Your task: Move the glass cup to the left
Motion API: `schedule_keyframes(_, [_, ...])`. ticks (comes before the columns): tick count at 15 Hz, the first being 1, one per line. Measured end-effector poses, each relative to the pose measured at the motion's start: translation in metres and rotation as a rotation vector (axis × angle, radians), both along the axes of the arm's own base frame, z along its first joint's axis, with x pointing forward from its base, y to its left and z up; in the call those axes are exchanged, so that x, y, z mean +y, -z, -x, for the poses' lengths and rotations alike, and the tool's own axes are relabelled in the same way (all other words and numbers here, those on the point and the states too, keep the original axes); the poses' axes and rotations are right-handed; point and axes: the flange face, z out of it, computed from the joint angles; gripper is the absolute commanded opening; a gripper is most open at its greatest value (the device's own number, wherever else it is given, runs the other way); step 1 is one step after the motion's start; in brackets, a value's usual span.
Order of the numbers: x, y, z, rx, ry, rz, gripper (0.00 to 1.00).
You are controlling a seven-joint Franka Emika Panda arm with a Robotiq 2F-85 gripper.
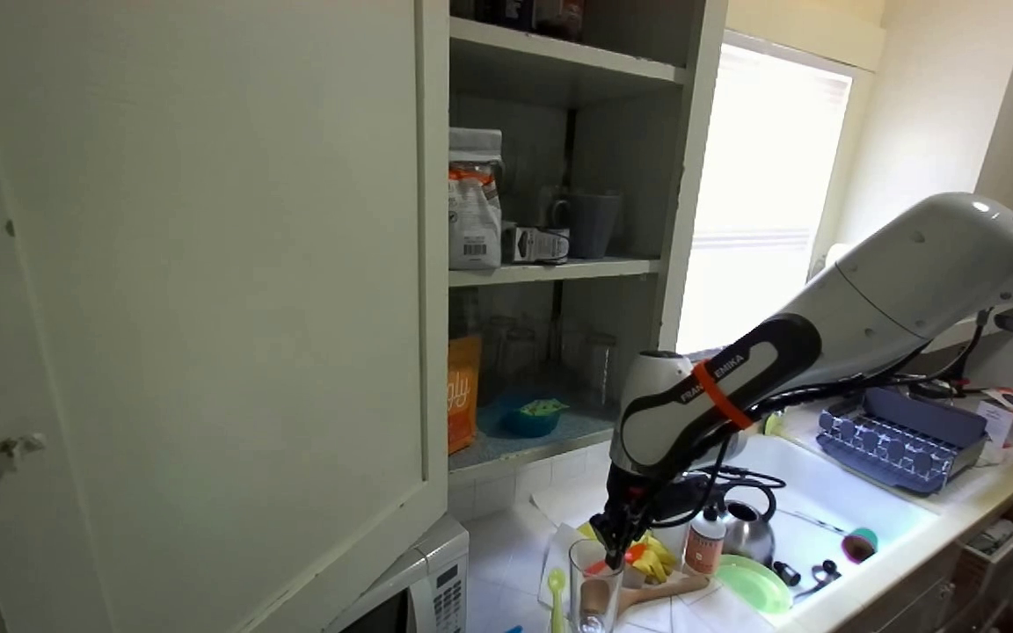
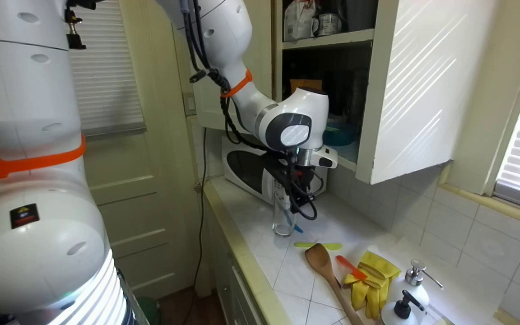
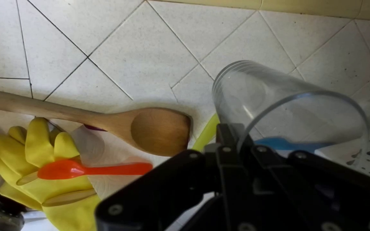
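Observation:
The clear glass cup (image 3: 278, 93) is in the wrist view, its open rim towards the camera and its base further away. My gripper (image 3: 235, 130) is shut on the cup's wall at the rim, with one finger outside and one inside. In an exterior view the cup (image 2: 282, 221) appears upright by the microwave, with the gripper (image 2: 295, 206) at its upper side. In an exterior view the cup (image 1: 590, 602) is at the bottom edge, with the gripper (image 1: 614, 556) at its rim. I cannot tell whether its base touches the counter.
A wooden spoon (image 3: 159, 131), an orange spoon (image 3: 95, 170), yellow gloves (image 3: 43, 173) and a green utensil (image 3: 207, 133) lie beside the cup. A blue utensil (image 3: 278, 144) and the microwave (image 2: 246, 167) are on its other side. The open cabinet (image 1: 559, 272) is above.

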Motion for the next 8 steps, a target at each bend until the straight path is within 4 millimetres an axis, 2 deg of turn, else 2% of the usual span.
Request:
schedule_keyframes(1, [0.000, 0.000, 0.000, 0.000, 0.000, 0.000, 0.02])
schedule_keyframes(5, [0.002, 0.003, -0.001, 0.004, -0.005, -0.001, 0.02])
schedule_keyframes(8, [0.018, 0.005, -0.013, -0.001, -0.040, -0.003, 0.02])
